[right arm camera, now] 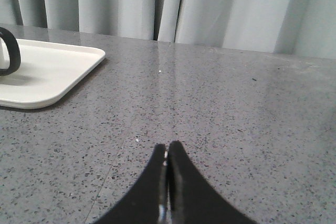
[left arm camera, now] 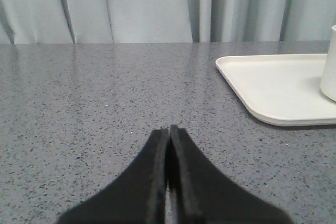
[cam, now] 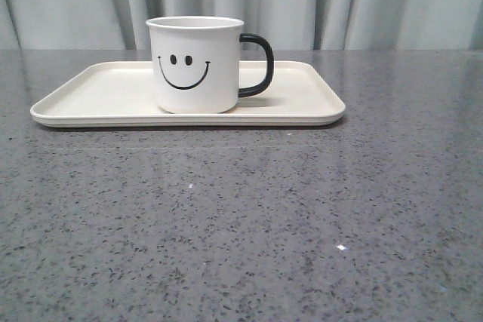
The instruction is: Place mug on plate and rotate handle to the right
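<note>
At the far left, the left gripper (left arm camera: 168, 129) is held low over the bare grey table (cam: 241, 224), its fingers pressed together with nothing between them; it is kept well clear of the tray, which suggests no further work is asked of it. To its right the plate (cam: 98, 92) lies flat on the table, long side across the scene. The mug (cam: 196, 65) is set upright on the plate, roughly at its middle, with the smiley face turned toward the near side. The handle (cam: 260, 65) is pointed to the right, so both parts of the task appear to be met. Nothing else is carried by the plate, and the mug's inside cannot be seen from this low angle, so it may be empty. At the far right, the right gripper (right arm camera: 167, 148) is likewise clamped shut on nothing and is parked near the table surface, well apart from the plate's right end.
</note>
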You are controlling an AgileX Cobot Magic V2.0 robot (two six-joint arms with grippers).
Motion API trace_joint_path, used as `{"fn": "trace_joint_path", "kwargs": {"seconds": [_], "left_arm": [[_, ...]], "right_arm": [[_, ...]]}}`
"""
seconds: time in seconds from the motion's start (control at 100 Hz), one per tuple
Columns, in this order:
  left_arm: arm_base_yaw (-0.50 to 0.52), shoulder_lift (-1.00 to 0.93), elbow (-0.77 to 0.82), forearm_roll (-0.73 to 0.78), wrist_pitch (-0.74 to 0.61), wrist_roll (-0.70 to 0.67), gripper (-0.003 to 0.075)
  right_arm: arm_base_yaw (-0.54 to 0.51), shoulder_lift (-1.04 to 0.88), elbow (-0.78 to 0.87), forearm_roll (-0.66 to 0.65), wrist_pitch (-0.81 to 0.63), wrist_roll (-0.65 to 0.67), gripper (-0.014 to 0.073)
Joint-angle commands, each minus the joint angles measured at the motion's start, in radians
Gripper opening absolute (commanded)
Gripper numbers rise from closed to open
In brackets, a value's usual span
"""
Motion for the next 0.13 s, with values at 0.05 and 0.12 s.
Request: {"fn": "trace_joint_path", "kwargs": {"seconds": [0.05,0.12], "left_arm": [[0.002,-0.030,0.012,0.001,-0.085,-0.002,-0.0020],[0.002,-0.030,0.012,0.001,-0.085,-0.002,-0.0020]], "right_arm": [[-0.004,-0.020,0.001,-0.009,-0.077,-0.001,-0.0065],[-0.004,-0.020,0.001,-0.009,-0.077,-0.001,-0.0065]]}}
